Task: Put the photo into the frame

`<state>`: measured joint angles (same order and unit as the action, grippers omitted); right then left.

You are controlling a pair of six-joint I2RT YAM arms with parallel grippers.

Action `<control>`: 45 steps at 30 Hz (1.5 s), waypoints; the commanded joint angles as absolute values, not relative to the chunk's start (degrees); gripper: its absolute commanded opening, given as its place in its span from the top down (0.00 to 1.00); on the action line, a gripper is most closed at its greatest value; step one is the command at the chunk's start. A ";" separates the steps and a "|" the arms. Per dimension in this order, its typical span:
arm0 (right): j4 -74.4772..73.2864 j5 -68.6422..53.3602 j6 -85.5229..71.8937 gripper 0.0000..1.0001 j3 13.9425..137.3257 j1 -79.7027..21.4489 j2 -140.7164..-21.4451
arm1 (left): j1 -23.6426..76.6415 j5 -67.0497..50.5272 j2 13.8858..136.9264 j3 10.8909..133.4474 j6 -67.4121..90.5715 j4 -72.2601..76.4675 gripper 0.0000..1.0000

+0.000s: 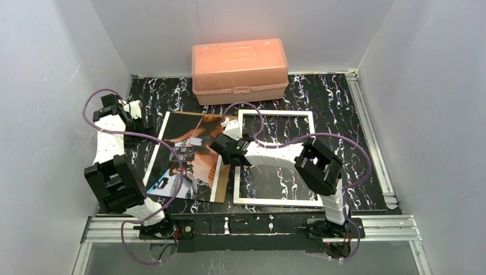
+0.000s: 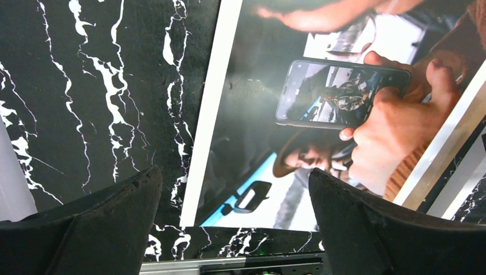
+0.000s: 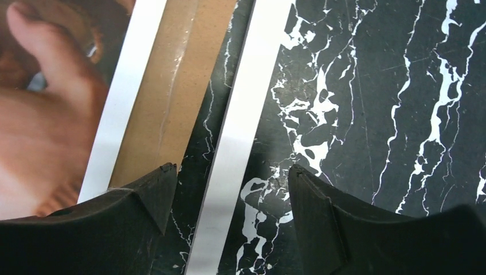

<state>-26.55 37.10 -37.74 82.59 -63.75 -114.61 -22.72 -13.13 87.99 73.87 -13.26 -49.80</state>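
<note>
Hovering low over the seam between print and frame, your right gripper (image 3: 230, 167) had its fingers spread, with nothing pinched between them. The white left rail of the frame (image 3: 240, 126) ran under the gap between the fingers. The left finger sat just above the edge of the brown backing board (image 3: 172, 97).

You had the photo (image 1: 183, 154) lying face up on that board, a little askew, to the left of the frame and outside it. The board showed along the photo's right edge. A thin strip of the black marble table (image 1: 344, 114) separated board from rail.

The frame lay flat, white side up, with marble showing through its opening.

Your left gripper (image 2: 234, 172) was over the table's left side, jaws wide and holding nothing. Its camera looked down on the photo's white left border.

The orange plastic box (image 1: 239, 69) stood shut at the back, behind both.
</note>
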 commanded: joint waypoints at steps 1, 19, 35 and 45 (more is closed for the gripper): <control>-28.77 40.54 -40.24 0.25 82.65 -63.46 -115.87 | -22.85 -15.47 84.10 74.53 -14.31 -53.47 0.01; -29.10 38.37 -43.82 0.81 83.03 -63.32 -118.55 | -21.97 -22.52 78.23 81.11 -13.30 -65.09 0.01; -32.55 30.87 -47.72 0.99 88.28 -63.37 -93.56 | -16.17 -27.08 72.27 78.93 -10.90 -68.99 0.02; -20.46 19.01 -50.91 0.99 92.18 -63.36 -80.44 | -13.36 -42.99 72.46 75.85 -3.97 -66.23 0.01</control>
